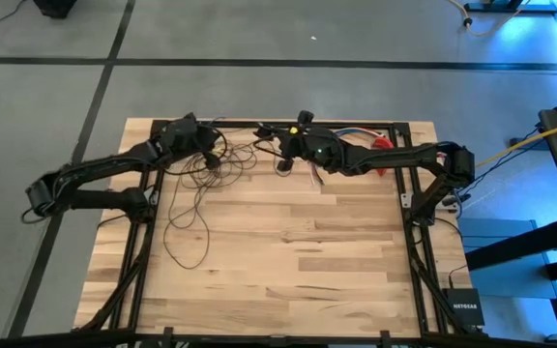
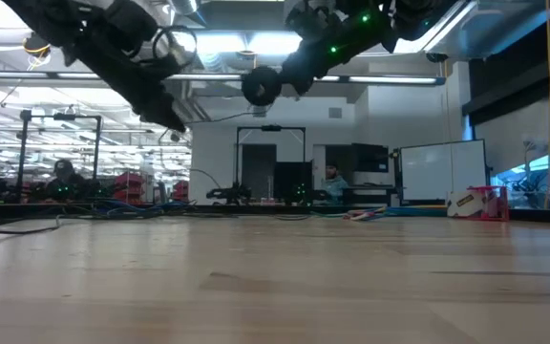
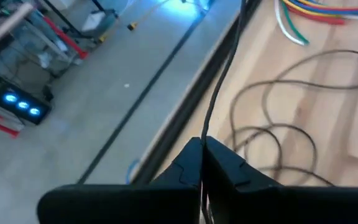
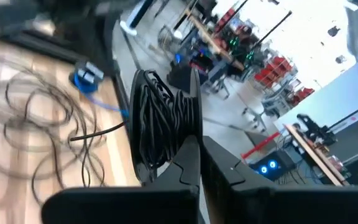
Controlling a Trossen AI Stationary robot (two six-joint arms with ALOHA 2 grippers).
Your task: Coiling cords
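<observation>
The cords are one thin dark wire. Part of it is wound onto a black spool (image 4: 160, 121) at my right gripper (image 4: 199, 149), which is shut on it above the table's far middle (image 1: 283, 162). The rest lies in loose loops (image 1: 196, 208) on the wood between and in front of both arms. My left gripper (image 3: 202, 146) is shut on a single strand, raised over the far left of the table (image 1: 211, 159). In the low view both grippers hang well above the tabletop, with a dark round shape (image 2: 261, 86) at the right one. My left gripper pinches one strand of the cord (image 3: 207, 121) between its two fingertips. From there the strand runs off almost straight, clear of the wood, along the table's far edge. My right gripper pinches the rim of one side disc of the spool between its two fingers, beside the turns of wire. The spool stands on edge at the fingertips, lifted clear of the table. One strand (image 4: 95, 132) leaves it toward the loops on the wood.
A short bundle of multicoloured wires (image 3: 309, 12) lies at the far edge, right of centre (image 1: 356, 135), beside a red object (image 1: 383, 147). The near half of the wooden table (image 1: 288, 271) is mostly bare wood, with a loop of the cord reaching into it at left. A yellow cable (image 1: 511, 150) runs off to the right.
</observation>
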